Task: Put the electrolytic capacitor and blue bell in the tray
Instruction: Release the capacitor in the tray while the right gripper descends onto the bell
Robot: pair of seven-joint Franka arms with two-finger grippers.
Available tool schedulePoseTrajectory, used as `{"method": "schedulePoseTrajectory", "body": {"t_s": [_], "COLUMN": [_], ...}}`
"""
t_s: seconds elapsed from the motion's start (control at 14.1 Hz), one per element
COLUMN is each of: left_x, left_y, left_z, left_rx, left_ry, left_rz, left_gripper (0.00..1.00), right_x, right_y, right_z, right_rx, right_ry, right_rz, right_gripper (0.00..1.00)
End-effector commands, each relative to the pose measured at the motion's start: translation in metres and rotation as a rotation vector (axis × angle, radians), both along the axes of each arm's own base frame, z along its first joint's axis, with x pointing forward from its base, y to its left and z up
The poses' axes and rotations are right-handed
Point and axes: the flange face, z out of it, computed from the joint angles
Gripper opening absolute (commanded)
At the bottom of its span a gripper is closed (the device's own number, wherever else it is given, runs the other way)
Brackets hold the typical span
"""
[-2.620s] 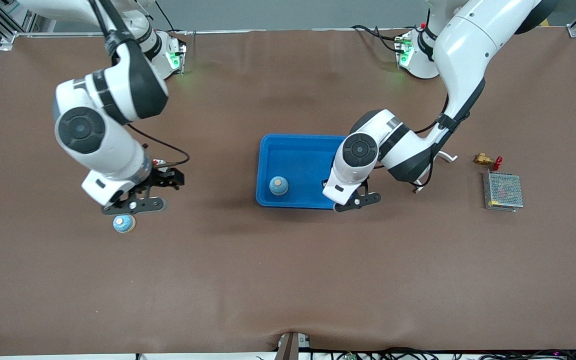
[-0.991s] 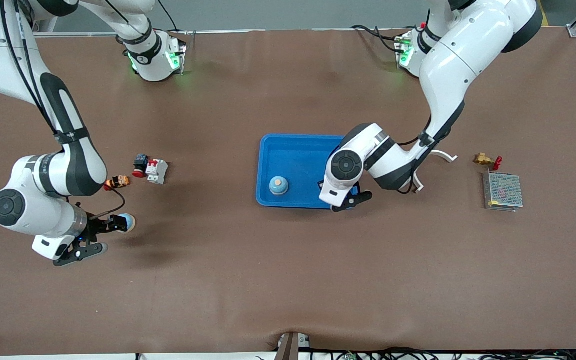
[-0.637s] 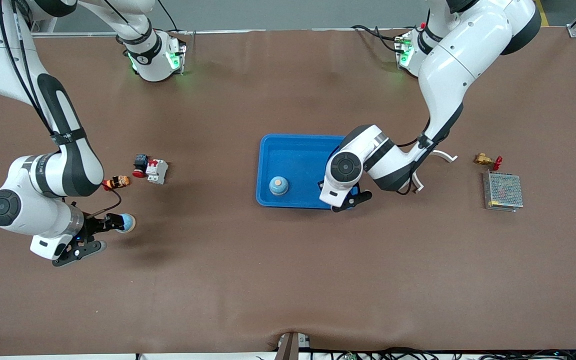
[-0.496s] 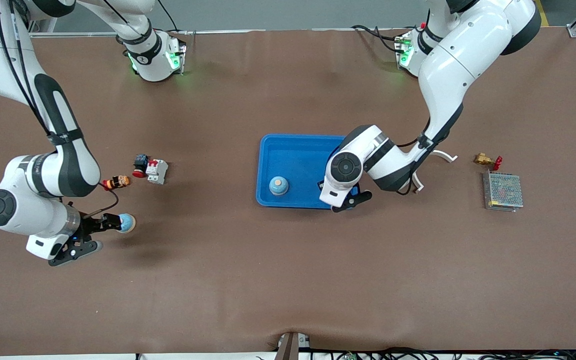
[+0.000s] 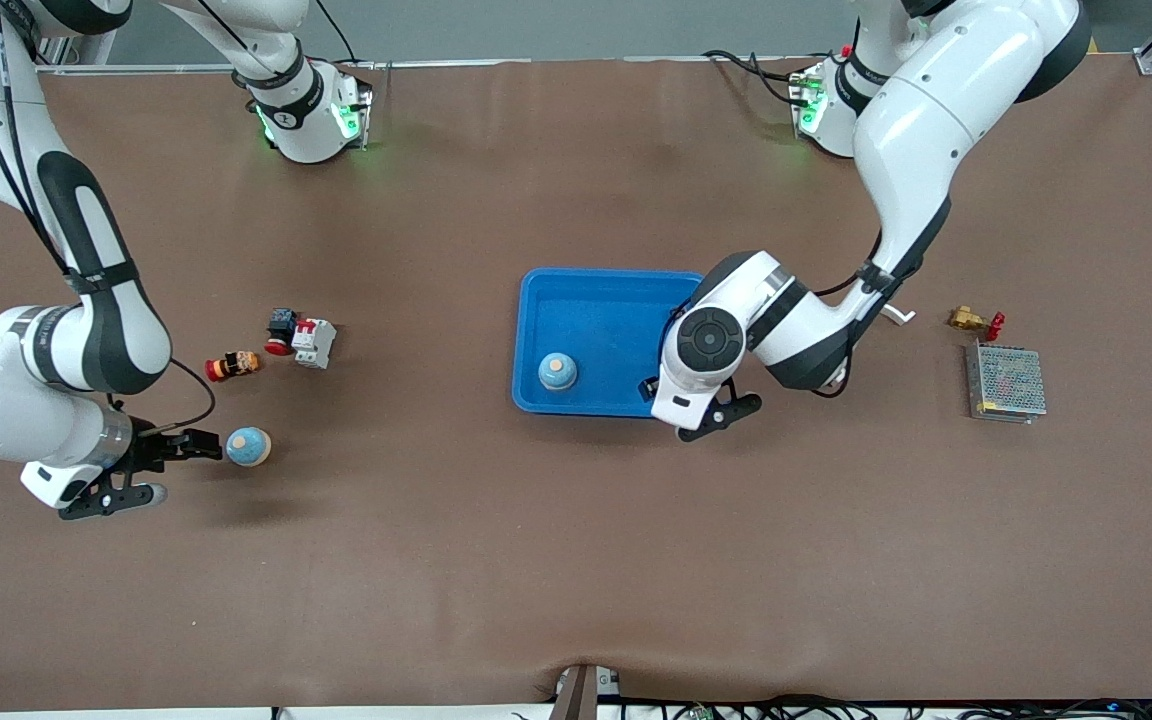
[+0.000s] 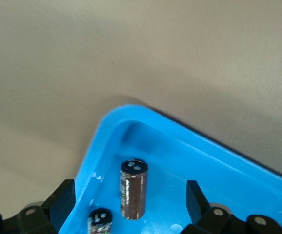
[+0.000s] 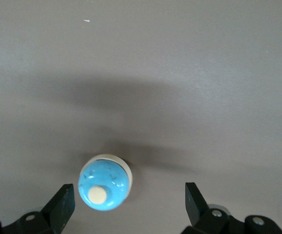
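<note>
Partly hidden by left hand: tray corner.

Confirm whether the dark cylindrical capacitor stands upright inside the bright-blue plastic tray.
No, the capacitor lies on its side on the tray floor near a corner.

Brown table mat covers the whole work surface.

Toward the right arm's end: small orange-and-black cylindrical part lying on its side. Just beside it, slightly farther from the front camera, a red-and-white breaker-like block touching a small black-and-red part.

Toward the left arm's end: metal mesh-topped box lying flat. Just beside it, farther from the front camera, a brass fitting with a red end.
</note>
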Motion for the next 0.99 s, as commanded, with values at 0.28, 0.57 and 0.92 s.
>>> {"method": "schedulePoseTrajectory", "body": {"t_s": [0.28,0.57,0.92], "left_x": [0.044,0.058,0.075], "left_y": [0.044,0.075,0.123], "left_z": [0.094,0.125,0.151], "left_rx": [0.023,0.012,-0.007], "left_ry": [-0.077,-0.114,-0.131], "left_rz": [-0.047,-0.129,-0.222], "left_gripper": [1.0,1.0,1.0], "right_x": [-0.016,-0.031,-0.035], "right_y": [0.012,0.018,0.026], "right_z": [0.002,-0.012,-0.018], "right_rx": [0.002,0.0,0.001], "right_ry": [-0.013,-0.049,-0.049], "right_rz": [-0.017,-0.01,-0.004], "right_gripper": [1.0,1.0,1.0]}}
